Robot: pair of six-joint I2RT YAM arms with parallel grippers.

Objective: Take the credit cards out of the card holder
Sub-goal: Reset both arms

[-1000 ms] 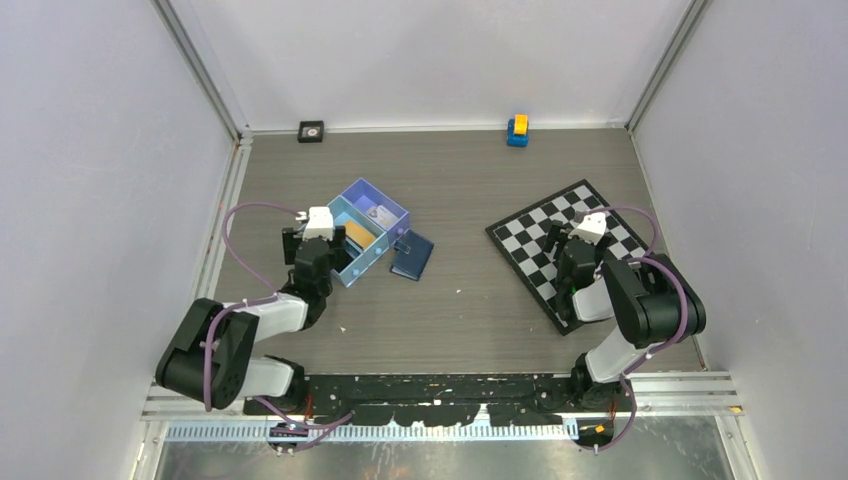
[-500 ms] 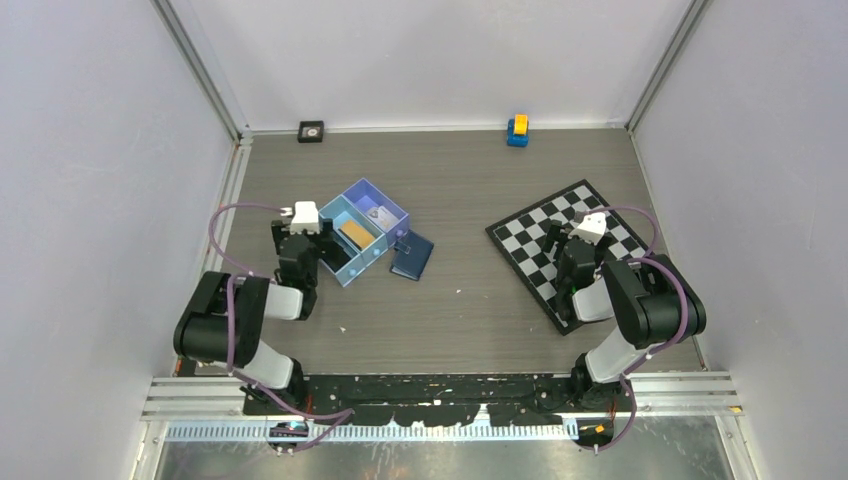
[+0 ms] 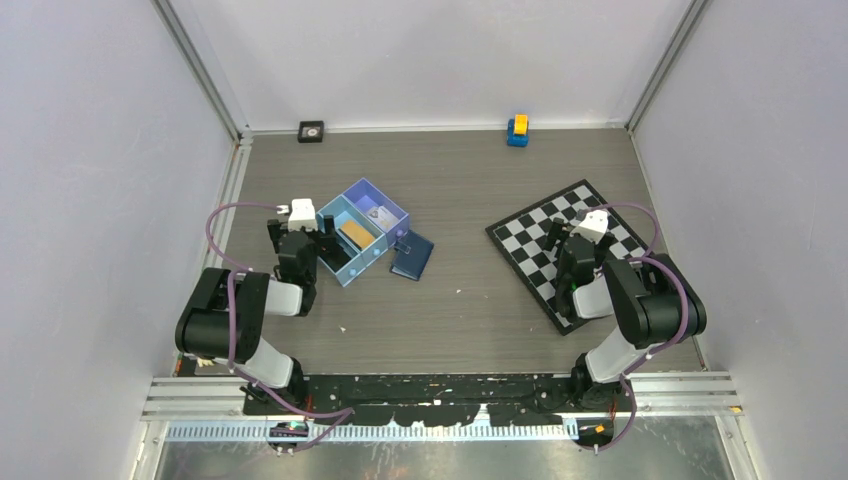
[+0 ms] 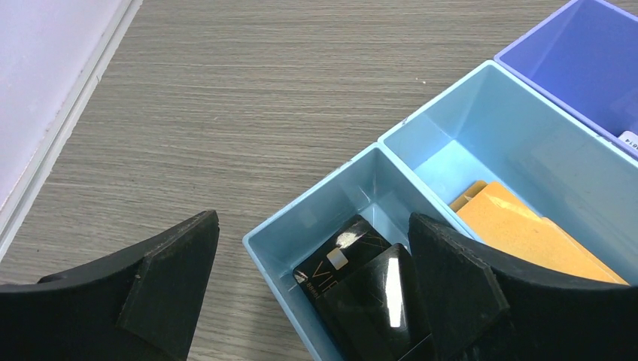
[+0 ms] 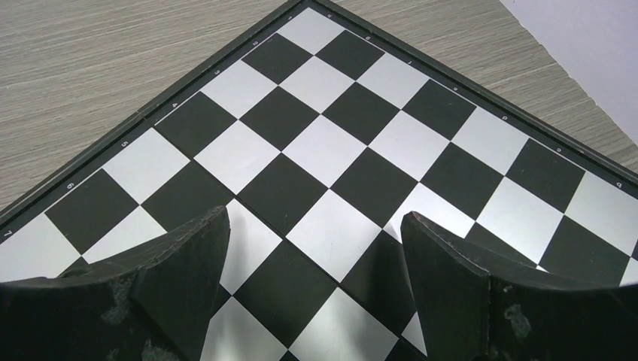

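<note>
The left arm has moved slightly left. A second ago its gripper was already beside the tray; now the left gripper (image 4: 312, 226) sits at the tray's near-left corner, with the jaws released to full width and nothing between them. The right arm has not shifted.

Two black credit cards (image 4: 361, 282) lie overlapped in the compartment directly under the left gripper, between its fingers in the wrist view. An orange-gold card (image 4: 527, 229) lies in the next compartment, ahead and to the right. The card holder (image 3: 412, 256) lies flat on the table (image 4: 226, 90) on the far side of the tray (image 4: 316, 203) from this gripper, touching or just beside the tray's corner. It looks folded shut, and the frames cannot show whether any card is left inside.

If one is, the risks are these:
- The holder is thin and flat on the wood, so fingers coming down on it may skid and shove it against the tray instead of getting under an edge.
- The left fingers flank the tray wall closely, so a careless swing toward the holder could clip the rim and slide the tray, cards and all.

The right gripper (image 5: 312, 226) hovers spread and empty above the chessboard (image 5: 323, 143), well apart from the holder. Reaching from there means crossing toward the left arm.
</note>
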